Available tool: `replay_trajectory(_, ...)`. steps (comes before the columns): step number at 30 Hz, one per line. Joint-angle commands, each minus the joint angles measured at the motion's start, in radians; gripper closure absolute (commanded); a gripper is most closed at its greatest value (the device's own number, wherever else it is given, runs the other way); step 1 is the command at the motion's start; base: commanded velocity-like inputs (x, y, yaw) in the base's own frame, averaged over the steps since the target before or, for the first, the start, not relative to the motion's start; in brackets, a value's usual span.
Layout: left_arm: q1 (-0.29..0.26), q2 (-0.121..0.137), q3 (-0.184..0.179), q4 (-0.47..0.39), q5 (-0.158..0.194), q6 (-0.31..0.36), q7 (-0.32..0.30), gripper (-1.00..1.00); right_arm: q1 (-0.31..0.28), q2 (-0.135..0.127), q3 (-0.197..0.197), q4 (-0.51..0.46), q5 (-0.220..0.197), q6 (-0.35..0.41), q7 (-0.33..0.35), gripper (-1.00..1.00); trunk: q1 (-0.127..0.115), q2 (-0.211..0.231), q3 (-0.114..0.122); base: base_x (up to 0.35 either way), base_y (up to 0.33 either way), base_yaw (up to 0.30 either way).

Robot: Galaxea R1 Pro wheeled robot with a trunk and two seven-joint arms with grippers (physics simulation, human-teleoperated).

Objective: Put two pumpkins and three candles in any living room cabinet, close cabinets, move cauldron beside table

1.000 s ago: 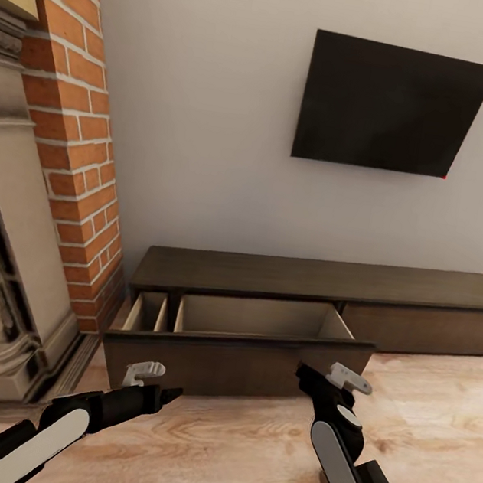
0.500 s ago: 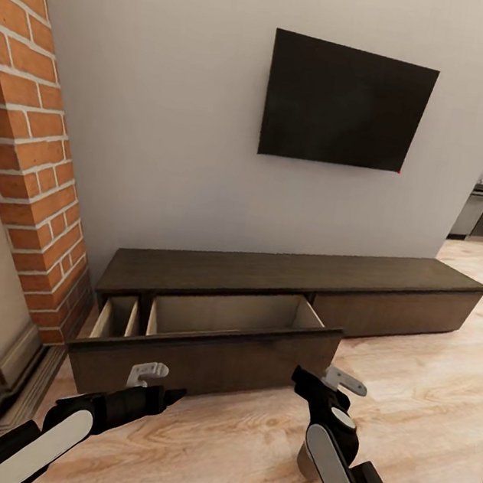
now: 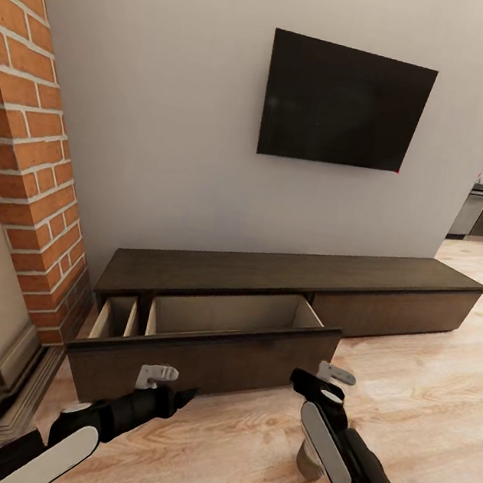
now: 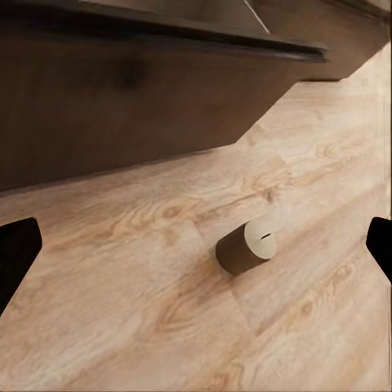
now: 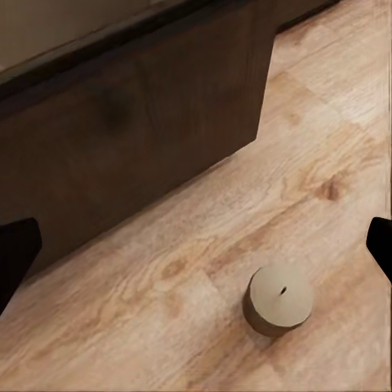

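Candle: 1 short beige cylinder with a dark wick mark on its top face, standing upright on the wooden floor. Position: near side of the cabinet, a little in front of the pulled-out drawer front and just right of its corner. In the head view the candle is mostly covered by the right arm, only its base showing.

Cabinet: long, low, dark brown, against the far wall under a black screen; left drawer open, its visible pale interior bare.

Right gripper: above the candle; jaws spread wide, holding nothing.
Left gripper: low, close to the drawer front; jaws likewise wide apart, empty.

Risks, as judged:
- Candle is short and smooth; an off-centre descent could tip it, and it would probably roll away across the floor.
- Head view is blocked by the forearm, so alignment rests on the wrist camera.
- Reaching this low, the fingertips may strike the floor before closing.
- The drawer front is tall; a shallow lift could knock the candle loose against its edge.
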Motion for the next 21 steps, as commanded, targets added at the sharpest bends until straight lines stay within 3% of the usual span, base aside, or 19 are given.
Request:
replay_trajectory(1, -0.001, 0.002, -0.015, -0.013, 0.006, -0.01, 0.015, -1.0, -0.023, -0.002, 0.003, 0.034, 0.001, 0.003, 0.005, -1.0, 0.0, -0.001, -0.001, 0.0, 0.0, 0.0)
replay_trajectory(6, -0.001, 0.002, -0.063, -0.048, 0.001, -0.025, 0.032, -1.0, -0.091, -0.006, 0.0, 0.121, 0.033, -0.001, 0.024, -1.0, 0.0, -0.001, -0.001, 0.0, 0.0, 0.0)
replay_trajectory(8, -0.001, 0.003, -0.079, -0.073, 0.0, -0.028, 0.034, -1.0, -0.118, -0.007, -0.001, 0.164, 0.07, -0.001, 0.028, -1.0, 0.0, -0.001, -0.001, 0.0, 0.0, 0.0)
replay_trajectory(12, -0.001, 0.004, -0.084, -0.086, 0.0, -0.029, 0.035, -1.0, -0.129, -0.006, -0.003, 0.206, 0.1, -0.002, 0.035, -1.0, 0.0, -0.001, -0.001, 0.0, 0.0, 0.0)
replay_trajectory(14, -0.001, 0.01, -0.086, -0.103, 0.0, -0.029, 0.034, -1.0, -0.132, -0.008, -0.006, 0.239, 0.107, -0.002, 0.077, -1.0, 0.0, -0.001, -0.001, 0.0, 0.0, 0.0)
replay_trajectory(17, -0.001, 0.018, -0.086, -0.124, 0.0, -0.029, 0.033, -1.0, -0.143, -0.008, -0.009, 0.317, 0.111, -0.007, 0.122, -1.0, 0.0, -0.001, -0.001, 0.0, 0.0, 0.0)
replay_trajectory(21, -0.001, 0.026, -0.086, -0.139, 0.002, -0.027, 0.03, -1.0, -0.211, -0.008, -0.01, 0.468, 0.112, -0.055, 0.182, -1.0, 0.0, -0.001, -0.001, 0.0, 0.0, 0.0)
